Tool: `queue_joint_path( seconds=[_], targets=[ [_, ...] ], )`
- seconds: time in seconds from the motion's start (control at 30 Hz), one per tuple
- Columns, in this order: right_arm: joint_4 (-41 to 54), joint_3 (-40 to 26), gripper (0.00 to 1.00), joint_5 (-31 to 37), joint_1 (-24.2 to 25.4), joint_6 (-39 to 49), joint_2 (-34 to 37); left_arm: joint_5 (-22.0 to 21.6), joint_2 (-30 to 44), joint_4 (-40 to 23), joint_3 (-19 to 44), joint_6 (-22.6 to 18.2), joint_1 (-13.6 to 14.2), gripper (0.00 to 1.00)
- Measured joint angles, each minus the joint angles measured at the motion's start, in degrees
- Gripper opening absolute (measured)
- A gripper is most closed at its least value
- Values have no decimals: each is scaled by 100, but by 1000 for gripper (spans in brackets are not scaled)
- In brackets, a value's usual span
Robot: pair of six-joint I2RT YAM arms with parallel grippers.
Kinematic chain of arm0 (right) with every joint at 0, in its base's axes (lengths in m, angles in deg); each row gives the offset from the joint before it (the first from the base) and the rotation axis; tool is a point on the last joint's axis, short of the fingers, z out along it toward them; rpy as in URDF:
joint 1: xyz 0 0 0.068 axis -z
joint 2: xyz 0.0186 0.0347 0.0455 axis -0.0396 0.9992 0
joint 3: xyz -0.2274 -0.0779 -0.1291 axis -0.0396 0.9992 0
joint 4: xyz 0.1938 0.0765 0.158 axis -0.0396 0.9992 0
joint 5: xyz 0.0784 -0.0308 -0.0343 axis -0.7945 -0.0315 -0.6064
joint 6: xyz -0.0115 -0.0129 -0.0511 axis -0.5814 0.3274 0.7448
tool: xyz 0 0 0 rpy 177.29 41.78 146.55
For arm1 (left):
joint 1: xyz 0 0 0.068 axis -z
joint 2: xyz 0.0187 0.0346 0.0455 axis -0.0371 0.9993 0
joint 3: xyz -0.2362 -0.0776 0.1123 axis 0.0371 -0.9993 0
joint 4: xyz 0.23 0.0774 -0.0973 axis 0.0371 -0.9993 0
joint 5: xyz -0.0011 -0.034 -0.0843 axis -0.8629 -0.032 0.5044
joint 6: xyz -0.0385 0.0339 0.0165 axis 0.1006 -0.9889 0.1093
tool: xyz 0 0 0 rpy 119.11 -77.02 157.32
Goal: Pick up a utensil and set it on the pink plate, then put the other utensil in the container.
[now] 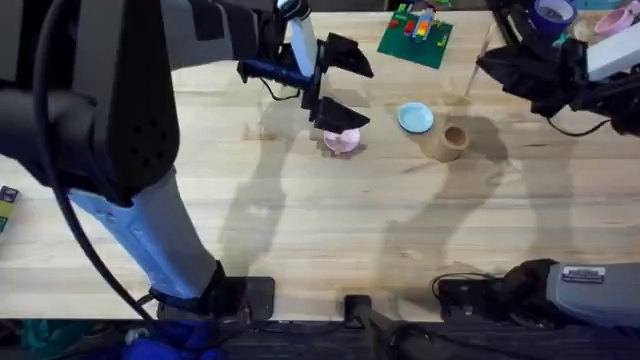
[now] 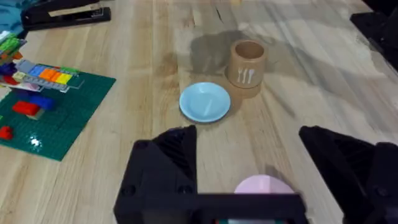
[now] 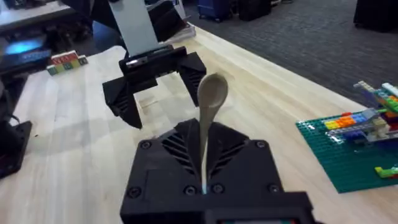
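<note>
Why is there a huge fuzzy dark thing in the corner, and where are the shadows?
Overhead view: the left arm rises close under the camera, so it looks big and blurred; soft arm shadows cross the table. Left wrist view: the container casts a grey shadow beside it. Right wrist view: the spoon looks slightly soft.

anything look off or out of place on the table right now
Nothing spilled or damaged. The container stands upright beside the blue plate, and the pink plate lies flat under the open left gripper. The right gripper holds the wooden spoon upright, bowl up.
</note>
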Motion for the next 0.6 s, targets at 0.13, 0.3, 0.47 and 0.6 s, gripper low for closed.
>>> queue_joint_path(
  seconds=[0.13, 0.3, 0.47, 0.6],
  targets=[
    [306, 0, 33, -1, 0, 365, 1, 0, 0, 0, 0, 0, 0, 993],
    [1074, 0, 33, 191, 0, 971, -1, 0, 0, 0, 0, 0, 0, 992],
    [1690, 4, 33, 358, 0, 1606, 1, 0, 0, 0, 0, 0, 0, 993],
    [2021, 7, 32, 558, 0, 2074, -1, 0, 0, 0, 0, 0, 0, 993]
  ],
)
